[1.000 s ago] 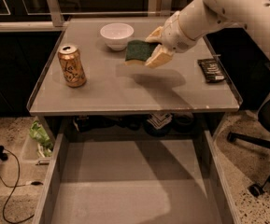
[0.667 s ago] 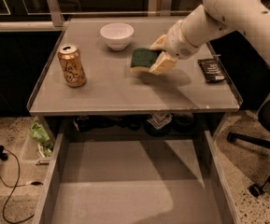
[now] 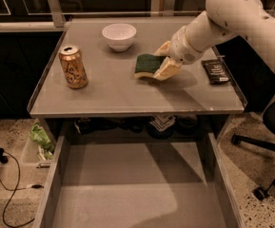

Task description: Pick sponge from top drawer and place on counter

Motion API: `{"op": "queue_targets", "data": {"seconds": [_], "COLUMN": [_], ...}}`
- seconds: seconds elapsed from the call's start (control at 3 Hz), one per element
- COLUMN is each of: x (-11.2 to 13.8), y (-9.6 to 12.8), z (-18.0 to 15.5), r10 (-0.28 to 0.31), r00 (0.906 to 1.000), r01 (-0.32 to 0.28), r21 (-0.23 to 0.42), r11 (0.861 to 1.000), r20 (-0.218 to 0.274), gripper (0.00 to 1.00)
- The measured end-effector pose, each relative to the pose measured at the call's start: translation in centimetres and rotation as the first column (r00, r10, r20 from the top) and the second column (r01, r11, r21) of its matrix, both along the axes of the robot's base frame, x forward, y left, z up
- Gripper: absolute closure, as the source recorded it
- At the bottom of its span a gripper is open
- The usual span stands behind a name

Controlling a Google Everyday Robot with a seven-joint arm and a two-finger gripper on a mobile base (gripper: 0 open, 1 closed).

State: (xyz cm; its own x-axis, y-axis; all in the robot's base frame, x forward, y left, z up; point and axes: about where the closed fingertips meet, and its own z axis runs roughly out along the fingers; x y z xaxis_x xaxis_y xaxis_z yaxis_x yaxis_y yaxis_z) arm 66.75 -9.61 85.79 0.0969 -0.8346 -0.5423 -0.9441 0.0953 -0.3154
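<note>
Right of the desk's (image 3: 103, 96) middle, clasps the sponge (image 3: 147, 64) by its right end in the gripper (image 3: 164, 61), green face up, low over the surface or touching it, cannot tell which. Leaves open grey room toward the front rim and leftward up to the can (image 3: 73, 66), with the bowl (image 3: 119, 36) well apart behind and the black packet (image 3: 215, 71) near the right rim. Below the front edge, shows the top drawer (image 3: 56, 175) pulled out, flat grey bottom between low side walls.

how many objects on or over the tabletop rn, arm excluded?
4: gold drink can front left; white round bowl back centre; green-and-yellow flat sponge centre-right, in the pincer; black flat packet right edge. Arm may hide others.
</note>
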Motion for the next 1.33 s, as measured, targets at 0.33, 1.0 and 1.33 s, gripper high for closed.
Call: {"op": "queue_targets", "data": {"seconds": [0.33,1.0,1.33], "x": [0.0,0.0,0.0], "y": [0.01,0.01,0.02], "z": [-0.01,-0.01,-0.02], "r10": [0.0,0.0,0.0], "r00": [1.0,1.0,1.0], "r01": [0.0,0.0,0.0], "r21": [0.0,0.0,0.0], "r11": [1.0,1.0,1.0], "r20": [0.0,0.0,0.0], "gripper": [0.58,0.12,0.0]}}
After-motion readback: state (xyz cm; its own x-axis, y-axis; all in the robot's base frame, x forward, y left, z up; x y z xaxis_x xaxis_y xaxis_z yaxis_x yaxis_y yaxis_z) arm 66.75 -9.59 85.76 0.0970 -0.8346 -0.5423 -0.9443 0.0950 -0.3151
